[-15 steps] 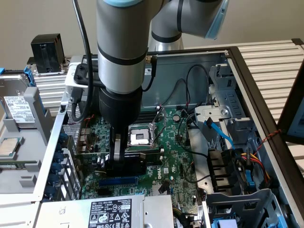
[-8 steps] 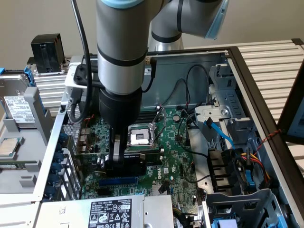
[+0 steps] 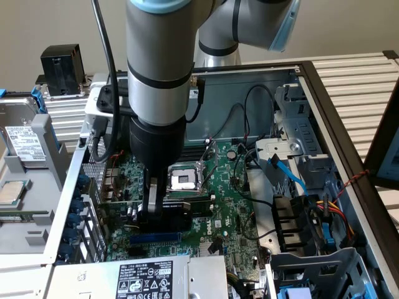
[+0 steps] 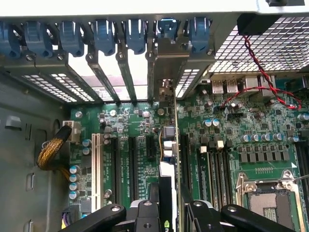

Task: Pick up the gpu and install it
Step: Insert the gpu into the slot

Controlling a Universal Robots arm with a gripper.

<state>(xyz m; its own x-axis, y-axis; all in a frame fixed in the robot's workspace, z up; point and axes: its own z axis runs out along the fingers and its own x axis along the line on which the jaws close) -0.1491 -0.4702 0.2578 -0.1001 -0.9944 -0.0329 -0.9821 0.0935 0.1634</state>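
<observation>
The gpu point(image 4: 168, 176) stands on edge on the green motherboard point(image 4: 241, 125), seen edge-on as a thin card with a black shroud. Its silver bracket point(image 4: 166, 63) reaches up to the rear slot openings of the case. My gripper point(image 4: 171, 215) is shut on the card's top edge, one black finger on each face. In the exterior view the gripper point(image 3: 156, 208) is low inside the open case, holding the gpu point(image 3: 181, 210) just below the CPU socket point(image 3: 185, 179). Whether the card sits fully in its slot is hidden.
Blue slot latches point(image 4: 104, 34) line the rear wall. Black expansion slots point(image 4: 118, 164) lie beside the card. A red-black twisted wire point(image 4: 260, 77) crosses the board. The power supply point(image 3: 143, 277) sits near the front, and a drive cage with cables point(image 3: 312, 218) is at the exterior view's right.
</observation>
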